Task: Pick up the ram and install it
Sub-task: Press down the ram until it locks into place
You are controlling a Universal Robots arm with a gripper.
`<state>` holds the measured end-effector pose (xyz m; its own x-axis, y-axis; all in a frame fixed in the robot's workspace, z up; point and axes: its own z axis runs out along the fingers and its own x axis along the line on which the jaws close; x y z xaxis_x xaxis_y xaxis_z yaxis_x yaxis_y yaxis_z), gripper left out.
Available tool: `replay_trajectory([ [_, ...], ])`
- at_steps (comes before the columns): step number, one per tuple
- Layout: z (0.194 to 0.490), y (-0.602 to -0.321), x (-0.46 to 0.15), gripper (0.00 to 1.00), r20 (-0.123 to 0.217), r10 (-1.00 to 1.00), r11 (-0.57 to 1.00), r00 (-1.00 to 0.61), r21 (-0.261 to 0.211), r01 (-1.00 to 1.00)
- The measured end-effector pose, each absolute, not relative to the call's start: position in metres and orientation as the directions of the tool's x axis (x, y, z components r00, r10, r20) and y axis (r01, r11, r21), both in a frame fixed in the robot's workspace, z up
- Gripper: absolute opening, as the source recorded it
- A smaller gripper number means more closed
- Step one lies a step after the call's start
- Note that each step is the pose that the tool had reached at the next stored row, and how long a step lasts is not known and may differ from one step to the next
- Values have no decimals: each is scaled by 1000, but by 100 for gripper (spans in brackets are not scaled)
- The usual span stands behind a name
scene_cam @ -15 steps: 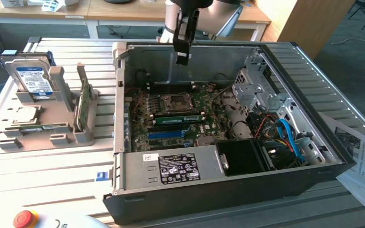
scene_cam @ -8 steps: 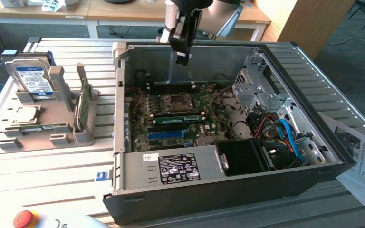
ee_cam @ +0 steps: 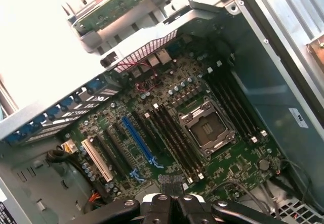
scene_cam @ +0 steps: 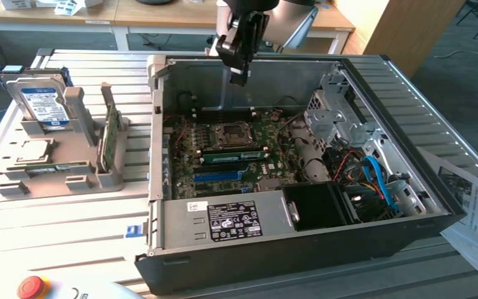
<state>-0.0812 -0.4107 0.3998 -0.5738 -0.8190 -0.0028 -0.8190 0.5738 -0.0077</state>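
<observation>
The ram (scene_cam: 234, 153) is a long, narrow green stick standing on edge in a motherboard slot, just in front of the CPU socket (scene_cam: 226, 133) inside the open computer case (scene_cam: 305, 233). My gripper (scene_cam: 239, 77) hangs above the far wall of the case, well above the board and apart from the ram. Its fingers are shut together with nothing between them. In the wrist view the shut gripper (ee_cam: 172, 202) looks down on the socket (ee_cam: 206, 129) and the rows of dark slots (ee_cam: 172, 138) beside it.
A grey holder (scene_cam: 77, 168) on the exterior view's left carries a hard drive (scene_cam: 40, 106) with a blue-white label and an upright green card (scene_cam: 110, 134). Cables and a drive cage (scene_cam: 335, 118) fill the case's right side. A red button (scene_cam: 32, 286) sits at the front left, with papers (scene_cam: 475, 212) on the right.
</observation>
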Motion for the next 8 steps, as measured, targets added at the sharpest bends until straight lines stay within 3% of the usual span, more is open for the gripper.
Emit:
replay_trajectory([
  [8, 400, -411, -81, 10, -2, -752, 659, -659, -8, -752],
])
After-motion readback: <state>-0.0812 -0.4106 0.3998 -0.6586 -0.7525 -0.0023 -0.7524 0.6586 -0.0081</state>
